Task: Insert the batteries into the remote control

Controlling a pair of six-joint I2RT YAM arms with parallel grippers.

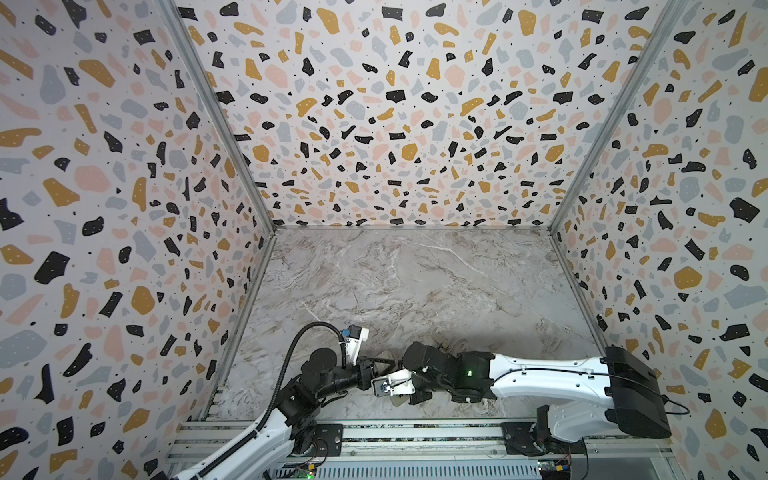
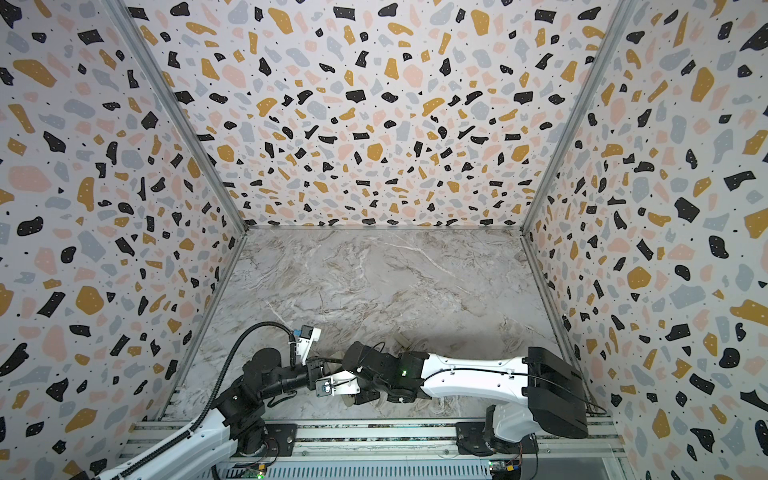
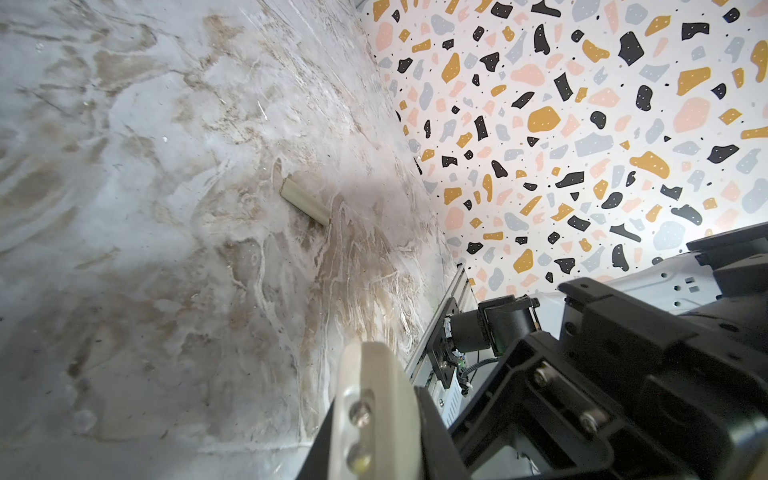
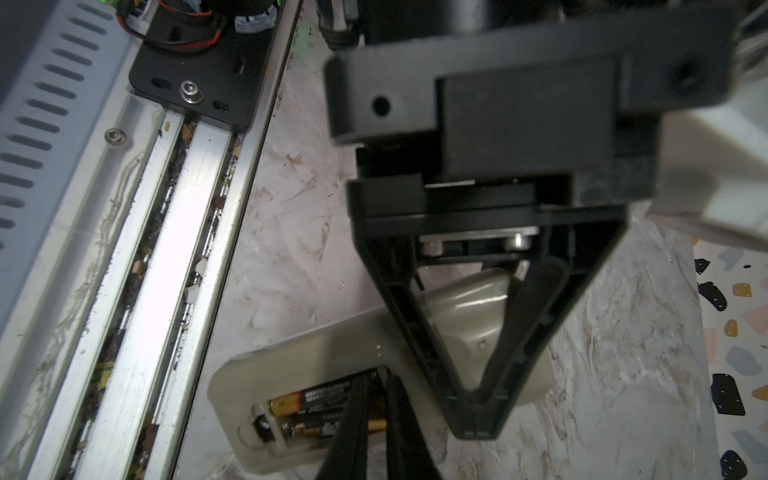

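I see the remote control (image 4: pixel 299 353) held back-up in the air above the marble worktop (image 4: pixel 282 249), near its front edge and just beside the metal rail (image 4: pixel 174 249). Its battery bay is uncovered. The batteries (image 4: pixel 320 395) lie side by side inside that bay, dark bodies with coppery ends, one pointing each way. My left pincer (image 4: pixel 473 415) is clenched on the remote, past the bay toward the other end; the sharp black V is the frame of one finger. My right pincer (image 4: pixel 382 376) is clenched too. Its thin blades stand almost together with their tips down on the batteries. I cannot tell whether they pinch one or only press on it. The small pale cover (image 3: pixel 305 199) lies by itself on the worktop, farther in and well apart from the remote. In both top views the two wrists meet low over the front edge and hide nearly all of the remote; only a pale corner peeks out beneath them.
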